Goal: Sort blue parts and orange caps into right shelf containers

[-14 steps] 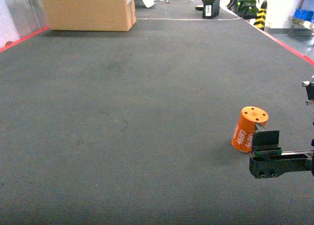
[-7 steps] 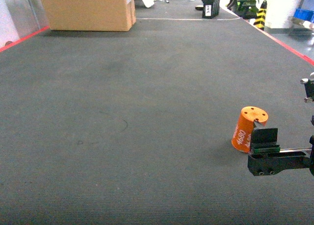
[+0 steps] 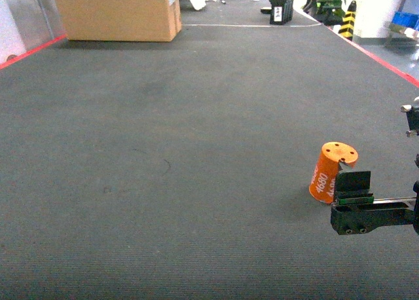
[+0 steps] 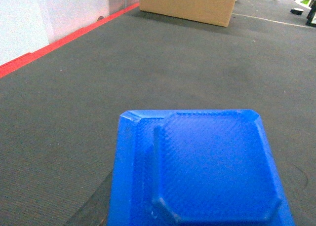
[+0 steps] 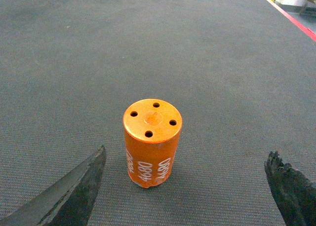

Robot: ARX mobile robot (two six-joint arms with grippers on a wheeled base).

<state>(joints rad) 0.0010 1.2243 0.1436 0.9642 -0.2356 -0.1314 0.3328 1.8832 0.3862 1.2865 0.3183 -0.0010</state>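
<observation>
Dark grey carpet floor, with one orange cap [image 5: 152, 142] standing ahead of the spread right jaws.

The cap is seen upright on the carpet [image 3: 163, 149], flat holed top up, between the two jaw tips and a little in front of them, not touched. The right gripper [image 5: 185, 186] is released, wide enough for the cap. The cap is judged to be light, stiff plastic with a smooth, slightly tapered wall, so it may slip upward or tip when squeezed; it is best taken low on the side wall, across the "4680" print. A blue part [image 4: 207, 171] fills the left wrist view just below the camera; the left jaws are not seen, but they are closed on it. No containers are shown.
</observation>
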